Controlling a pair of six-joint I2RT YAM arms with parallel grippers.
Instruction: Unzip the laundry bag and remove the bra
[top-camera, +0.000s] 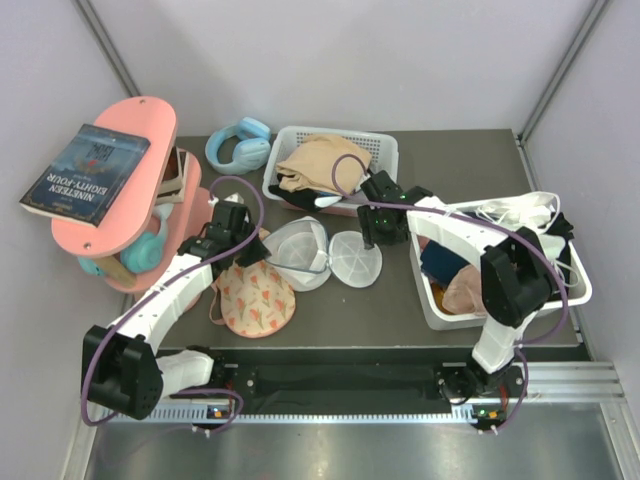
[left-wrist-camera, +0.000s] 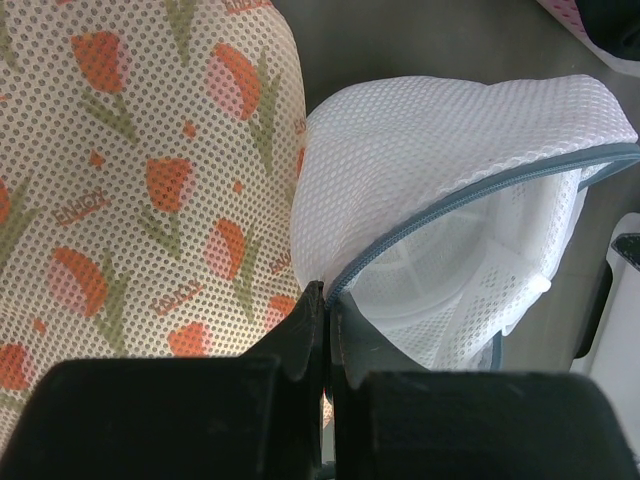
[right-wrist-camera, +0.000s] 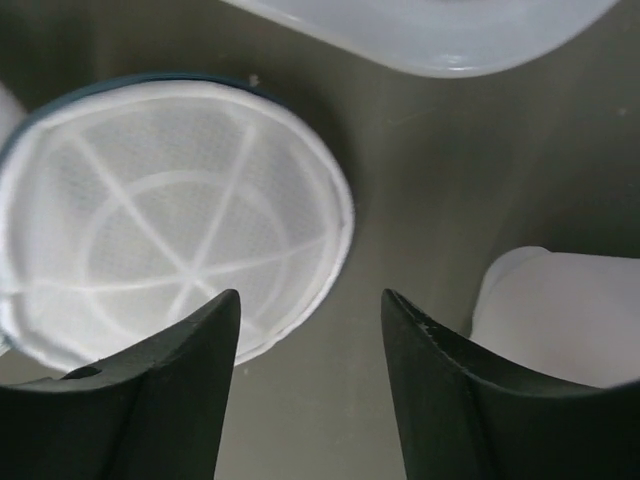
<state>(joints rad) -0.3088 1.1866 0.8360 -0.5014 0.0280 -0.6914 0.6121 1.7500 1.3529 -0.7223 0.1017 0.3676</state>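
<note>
The white mesh laundry bag (top-camera: 300, 252) lies open at mid-table, its round flat half (top-camera: 357, 258) spread to the right. A peach mesh bag with red flowers (top-camera: 255, 298) lies on the table just in front-left of it. My left gripper (top-camera: 246, 252) is shut on the bag's grey zip rim (left-wrist-camera: 470, 195); the flowered mesh bag fills the left of that wrist view and the gripper (left-wrist-camera: 328, 300) pinches the rim's near end. My right gripper (top-camera: 380, 236) is open and empty over bare table, just right of the flat half (right-wrist-camera: 170, 220); its fingers (right-wrist-camera: 210, 330) hold nothing.
A white basket with a tan garment (top-camera: 325, 165) stands behind the bag. A second white basket of clothes (top-camera: 500, 262) sits at the right, its wall close to my right gripper (right-wrist-camera: 560, 320). Blue headphones (top-camera: 240, 143) and a pink shelf with a book (top-camera: 120, 190) stand at the left.
</note>
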